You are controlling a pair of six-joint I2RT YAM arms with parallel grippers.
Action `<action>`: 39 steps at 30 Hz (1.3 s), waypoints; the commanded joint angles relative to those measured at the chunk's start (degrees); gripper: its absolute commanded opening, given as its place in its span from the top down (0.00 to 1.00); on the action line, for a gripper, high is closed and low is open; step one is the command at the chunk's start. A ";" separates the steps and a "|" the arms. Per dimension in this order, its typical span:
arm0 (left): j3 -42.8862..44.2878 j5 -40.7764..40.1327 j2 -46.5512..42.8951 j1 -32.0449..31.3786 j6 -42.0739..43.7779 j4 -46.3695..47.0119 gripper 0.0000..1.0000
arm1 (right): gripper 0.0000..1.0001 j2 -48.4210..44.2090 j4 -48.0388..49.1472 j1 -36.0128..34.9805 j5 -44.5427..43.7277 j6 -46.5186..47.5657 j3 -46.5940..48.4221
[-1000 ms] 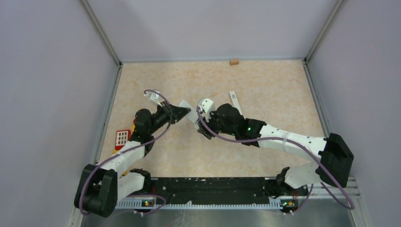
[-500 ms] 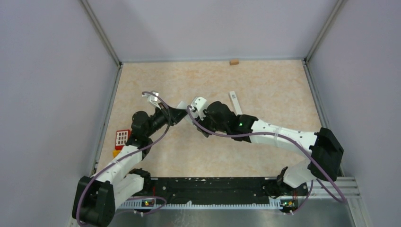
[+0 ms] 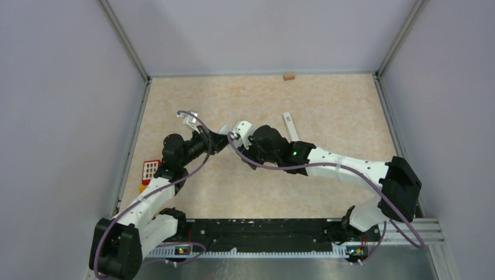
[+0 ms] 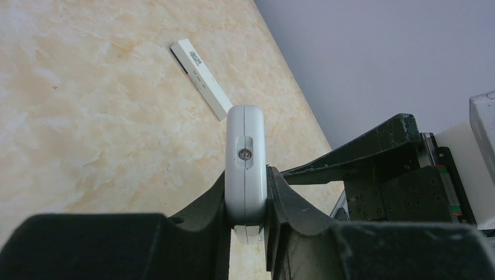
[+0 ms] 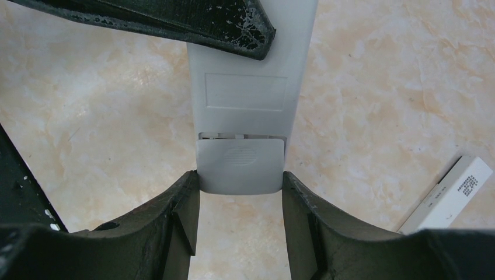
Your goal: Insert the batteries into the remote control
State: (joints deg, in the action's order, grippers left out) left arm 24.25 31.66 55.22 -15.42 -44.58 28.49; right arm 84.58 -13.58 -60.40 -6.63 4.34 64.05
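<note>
A white remote control (image 4: pixel 246 160) is held edge-on in my left gripper (image 4: pixel 246 175), which is shut on it above the table. In the right wrist view its back (image 5: pixel 245 93) faces the camera, and its battery cover (image 5: pixel 240 169) sits slightly slid out, with a thin gap above it. My right gripper (image 5: pixel 241 181) is closed on the cover end, one finger touching each side. In the top view the two grippers meet at mid-table, left (image 3: pixel 220 140) and right (image 3: pixel 236 146). No batteries are in view.
A slim white box (image 3: pixel 289 125) lies on the table behind the right arm; it also shows in the left wrist view (image 4: pixel 201 79) and right wrist view (image 5: pixel 449 195). A red keypad-like object (image 3: pixel 151 170) lies at the left edge. A small wooden block (image 3: pixel 288 76) sits at the back wall.
My right arm has reached left and brought its gripper up to the remote held by the left gripper. The left gripper shifted slightly left with the remote.
</note>
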 commanded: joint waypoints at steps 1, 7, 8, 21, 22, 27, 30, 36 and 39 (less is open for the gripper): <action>2.45 1.46 -1.52 -0.05 0.19 2.31 1.00 | 0.59 0.55 0.78 -0.96 -1.13 0.42 3.20; 2.75 3.37 -1.70 -0.05 -0.63 2.24 1.00 | 0.59 2.00 0.25 -0.98 -2.80 -1.10 4.78; 2.86 3.80 -1.78 -0.05 -0.77 2.00 1.00 | 0.59 2.22 0.11 -0.97 -3.44 -1.55 5.20; 4.48 7.38 -2.45 -0.05 -0.51 -2.45 1.00 | 0.57 5.49 -4.15 -0.95 -6.90 -8.84 10.81; 4.53 7.22 -2.45 -0.05 0.12 -2.74 1.00 | 0.57 5.34 -4.21 -0.95 -6.58 -8.56 10.78; 5.84 8.28 -2.24 -0.05 3.52 -5.22 1.00 | 0.56 2.62 -1.95 -0.92 -0.07 -2.31 7.04; 6.57 9.98 -1.67 -0.05 4.00 -5.57 1.00 | 0.56 1.98 -2.48 -0.79 1.67 -0.58 6.42; 6.58 9.14 -1.81 -0.04 4.74 -6.08 1.00 | 0.56 1.72 -3.00 -0.74 2.67 -0.44 6.59; 6.68 8.65 -2.11 -0.05 5.20 -6.80 1.00 | 0.56 1.44 -2.93 -0.54 2.43 -0.64 6.18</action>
State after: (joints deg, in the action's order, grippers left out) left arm 28.18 36.42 54.48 -14.72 -39.27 20.78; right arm 88.66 -20.73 -61.21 -5.30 2.57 70.11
